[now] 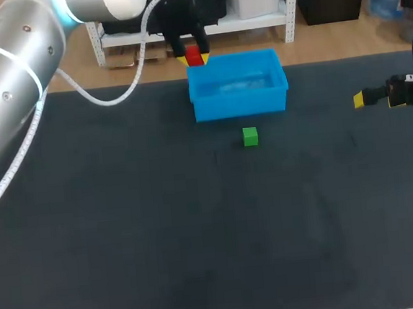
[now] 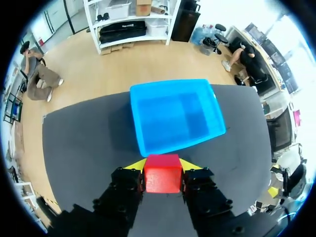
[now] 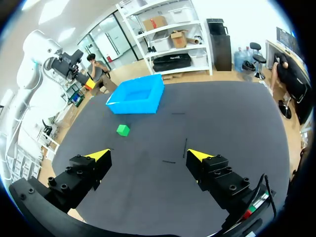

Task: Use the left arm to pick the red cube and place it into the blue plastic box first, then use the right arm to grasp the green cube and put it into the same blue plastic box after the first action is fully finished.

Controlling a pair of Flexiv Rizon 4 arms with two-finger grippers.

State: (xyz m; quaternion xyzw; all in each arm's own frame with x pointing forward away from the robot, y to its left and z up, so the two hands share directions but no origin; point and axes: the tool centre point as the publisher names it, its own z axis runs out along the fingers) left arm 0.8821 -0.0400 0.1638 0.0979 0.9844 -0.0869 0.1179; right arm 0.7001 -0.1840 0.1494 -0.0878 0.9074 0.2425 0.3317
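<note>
Left wrist view: the red cube (image 2: 163, 174) is clamped in the left gripper (image 2: 164, 164) beside the blue box (image 2: 173, 117); the right gripper (image 3: 149, 154) is spread wide.

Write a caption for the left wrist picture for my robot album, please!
Left pincer gripping the red cube, with the empty blue box just ahead.

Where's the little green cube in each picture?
Head view: green cube on the table, just in front of the blue box.
Left wrist view: not in it.
Right wrist view: green cube ahead of the open claw, near the blue box.
Shared landmark: the blue box, in all three views.
</note>
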